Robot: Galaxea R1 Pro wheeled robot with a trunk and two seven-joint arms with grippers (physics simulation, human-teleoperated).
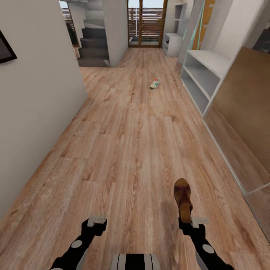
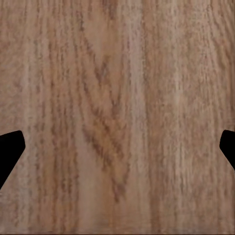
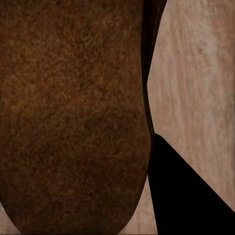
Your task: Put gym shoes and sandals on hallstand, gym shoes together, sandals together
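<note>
Fingers of the left gripper (image 2: 117,147): two black tips (image 2: 10,149) at opposite edges of the left wrist view, spread wide, bare planks between them. Nothing held. Head view shows this arm low at the near left, gripper (image 1: 96,221) above the corridor floor (image 1: 123,150).

Right gripper (image 1: 189,221): head view has it at the heel end of a brown sandal (image 1: 182,198), which sticks out forward from it, toe away from the robot. The sandal appears carried, gripper closed on its heel; the contact itself is hidden in this view. Right wrist view adds the close-up: grainy dark brown surface of the sandal (image 3: 73,112) across most of the picture, one black finger (image 3: 181,196) right against its edge, floor planks beyond. The second finger cannot be made out there.

Head view alone gives the room. One gym shoe (image 1: 155,83), white with green stripes and a red mark, lies on the floor well ahead, near the hallstand (image 1: 204,71). The hallstand runs along the right wall: pale grey-white, flat bench top, open shelves below. Bench top bare as far as visible. Grey stairs (image 1: 92,45) at far left, glazed door (image 1: 146,22) at the corridor's end, plain wall (image 1: 37,93) on the left.
</note>
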